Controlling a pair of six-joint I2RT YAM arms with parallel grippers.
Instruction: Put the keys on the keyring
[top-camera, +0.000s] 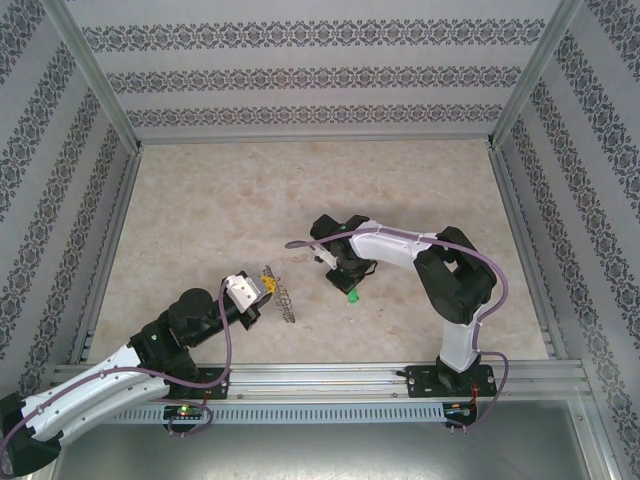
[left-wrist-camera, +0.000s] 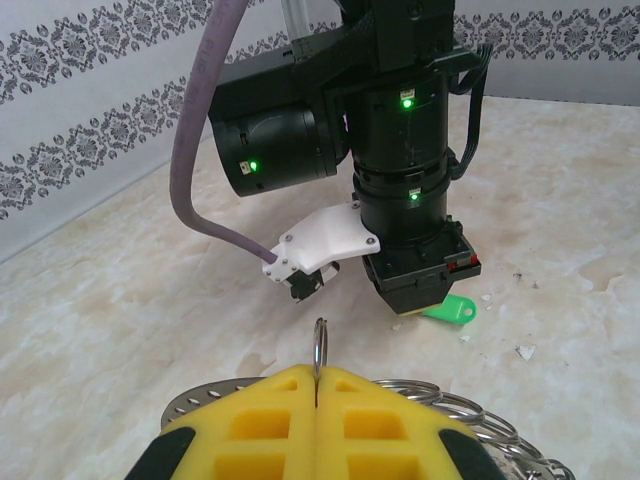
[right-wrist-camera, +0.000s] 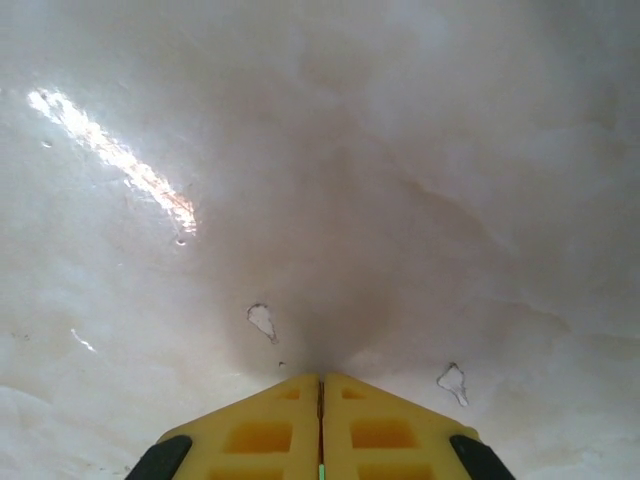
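The job is only partly done. The green key (left-wrist-camera: 455, 308) is not on the keyring (left-wrist-camera: 320, 342) yet.

The left pincer (left-wrist-camera: 316, 372) is closed. Its two yellow fingers (left-wrist-camera: 260, 420) press together, and a thin loop of the keyring sticks up from between them. More wire loops of the ring show just behind the fingers, high over the table (top-camera: 250, 200). So the left arm has the ring in its grip.

The right pincer (right-wrist-camera: 321, 378) is closed too. A thin line of green shows in the crack between its fingers, so I think it is pinching the key. From the left arm's camera, the green head pokes out to one side at the tip of the right pincer, right down at the table.

From above, the key is near the ring but not touching it. There is a gap of bare table between the two pincers.

What is left, I think: the key must be lifted and brought over to the ring. Then its little hole must slide onto the wire. That is the hard part, because the key is tiny and the wire is thin. I cannot see any other keys.
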